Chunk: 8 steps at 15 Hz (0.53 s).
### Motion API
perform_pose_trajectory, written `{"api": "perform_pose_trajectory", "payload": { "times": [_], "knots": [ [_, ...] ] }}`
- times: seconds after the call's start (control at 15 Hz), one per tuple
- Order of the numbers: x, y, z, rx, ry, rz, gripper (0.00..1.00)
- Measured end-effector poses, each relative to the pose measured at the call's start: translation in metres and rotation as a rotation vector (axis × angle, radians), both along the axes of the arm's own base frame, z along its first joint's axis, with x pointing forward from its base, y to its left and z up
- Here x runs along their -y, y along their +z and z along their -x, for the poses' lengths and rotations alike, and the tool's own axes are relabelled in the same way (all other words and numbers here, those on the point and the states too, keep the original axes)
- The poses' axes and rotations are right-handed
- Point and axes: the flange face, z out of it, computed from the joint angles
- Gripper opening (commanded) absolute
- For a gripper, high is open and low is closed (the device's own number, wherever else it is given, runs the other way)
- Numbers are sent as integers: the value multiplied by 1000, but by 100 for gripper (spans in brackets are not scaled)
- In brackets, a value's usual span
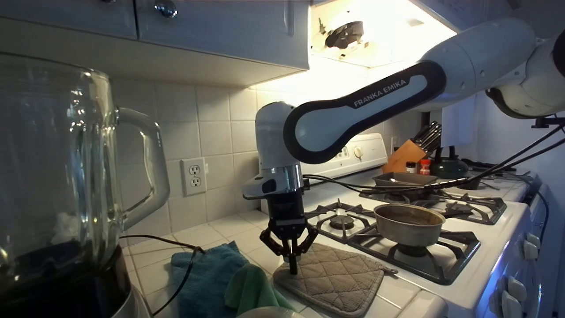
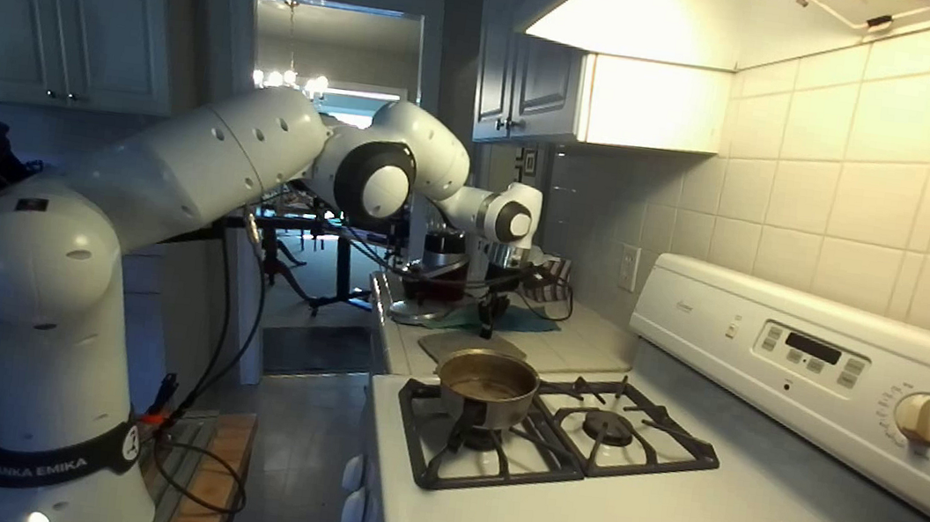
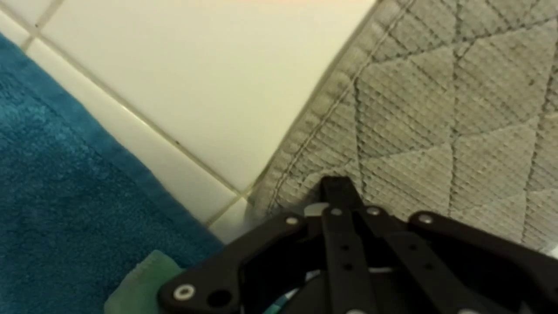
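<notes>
My gripper point(image 1: 293, 267) points straight down over the near left corner of a grey quilted pot holder point(image 1: 337, 280). Its fingers are together, with nothing seen between them. In the wrist view the fingertips point(image 3: 336, 182) sit over the pot holder point(image 3: 436, 109) close to its stitched edge; I cannot tell whether they touch it. The pot holder lies flat on the white tiled counter. A blue towel point(image 1: 205, 269) and a green cloth point(image 1: 249, 287) lie beside it. In an exterior view the gripper point(image 2: 487, 326) is small and far off, behind the pot.
A metal pot point(image 1: 408, 227) stands on the front burner of the white stove, beside the pot holder. A glass blender jar point(image 1: 53, 154) stands close to the camera, with a black cord across the towel. A baking pan point(image 1: 401, 179) and a knife block point(image 1: 404, 157) are farther back.
</notes>
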Motion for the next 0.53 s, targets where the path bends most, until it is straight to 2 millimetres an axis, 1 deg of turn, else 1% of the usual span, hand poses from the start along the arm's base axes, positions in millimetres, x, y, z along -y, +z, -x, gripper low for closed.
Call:
{"api": "perform_pose_trajectory", "payload": {
  "times": [0.27,0.33,0.4,0.53],
  "knots": [
    [6,1,-7,10,-36,3,0],
    [7,2,-8,12,-40,3,26],
    [8,2,-9,13,-43,2,27],
    [8,8,-10,13,-45,-3,39]
  ]
}}
